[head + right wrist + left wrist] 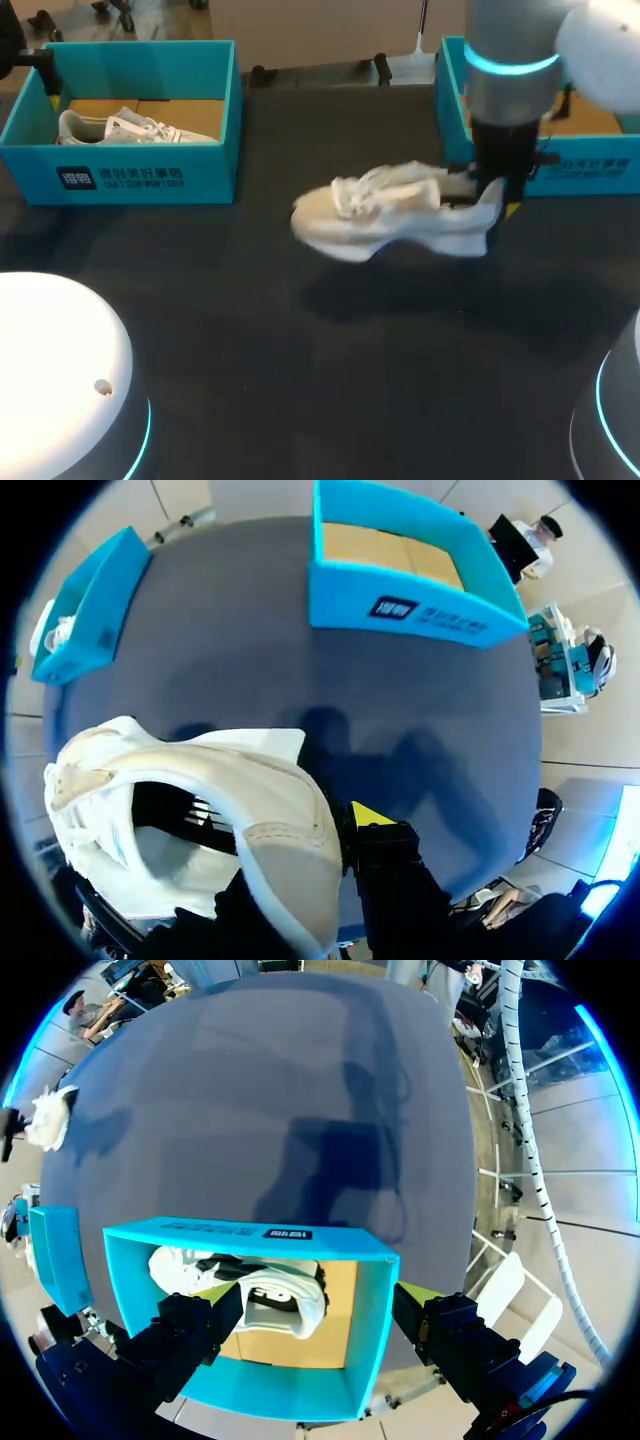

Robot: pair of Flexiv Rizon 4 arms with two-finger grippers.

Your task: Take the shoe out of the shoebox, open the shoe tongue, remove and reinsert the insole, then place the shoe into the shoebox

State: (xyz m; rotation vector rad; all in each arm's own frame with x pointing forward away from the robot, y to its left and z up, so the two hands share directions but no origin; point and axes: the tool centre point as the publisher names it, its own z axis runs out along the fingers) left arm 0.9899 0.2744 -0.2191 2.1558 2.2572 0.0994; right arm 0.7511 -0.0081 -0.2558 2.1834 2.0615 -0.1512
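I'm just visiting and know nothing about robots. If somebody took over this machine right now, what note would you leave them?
Right gripper: shut on the heel of the white shoe, holding it above the table.
Left gripper: open, over the left shoebox, which holds a second shoe.
Right shoebox: looks empty.
Done: shoe is out of its box.
Apparently left: open tongue, insole out and back in, shoe back into box.

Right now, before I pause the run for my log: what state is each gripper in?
Left gripper: open, holding nothing, shoebox ahead.
Right gripper: shut on the white shoe, at its heel.
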